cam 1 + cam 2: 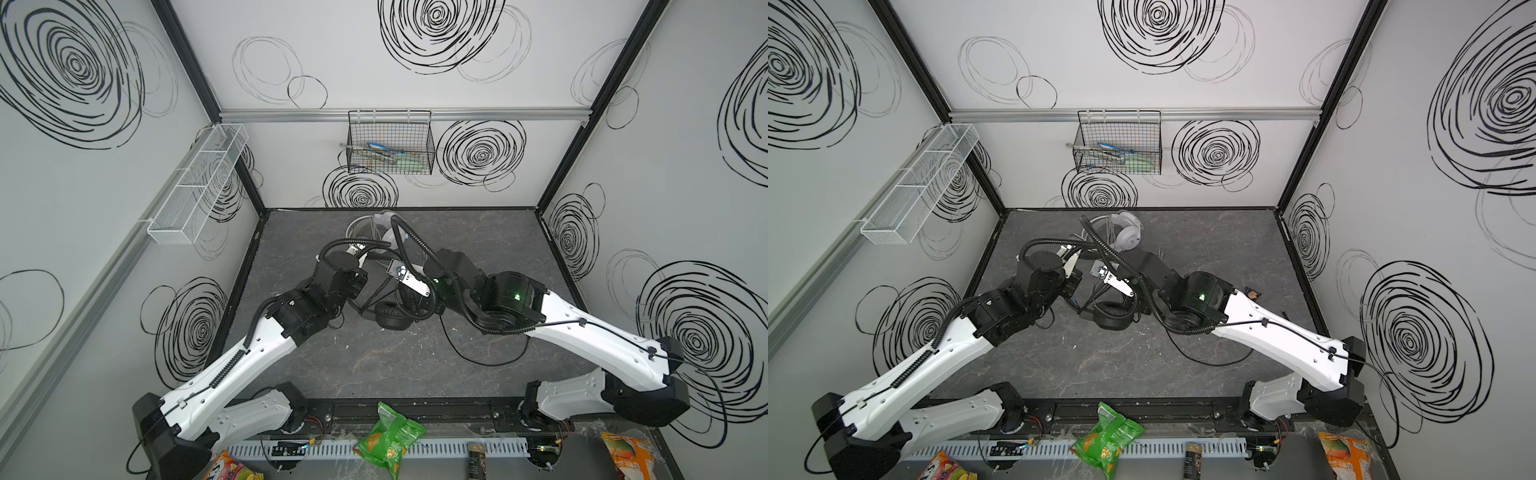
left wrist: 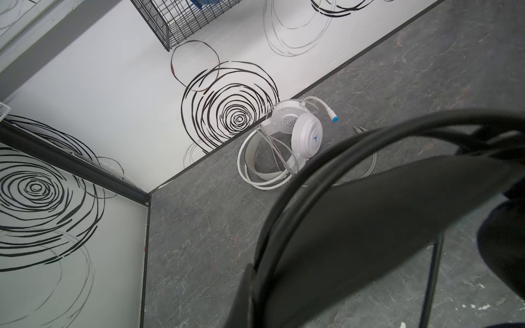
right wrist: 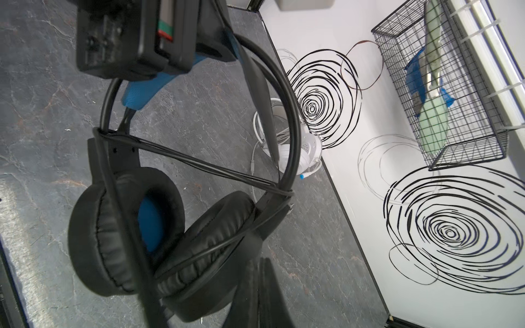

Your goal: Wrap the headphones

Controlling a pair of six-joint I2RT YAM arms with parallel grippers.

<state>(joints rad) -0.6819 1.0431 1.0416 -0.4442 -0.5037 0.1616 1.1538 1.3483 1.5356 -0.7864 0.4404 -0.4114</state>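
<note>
Tension matters: left claw (image 1: 358, 286) clamps the band of the black headset (image 3: 170, 227), held up mid-surface; right claw (image 3: 257, 289) is closed, apparently pinching its black cable (image 3: 199, 166). Lay each turn snug beside the last. White headset (image 2: 301, 133) lies far back.

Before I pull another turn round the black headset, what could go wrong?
The black cable is strung taut across the band of the black headphones, which the left gripper holds only by the headband; a harder pull from the right gripper could twist them loose.
The slack loop lies on the table beneath the right arm and may snag.
The white headphones lie close behind; a wide swing might hit them.
</note>
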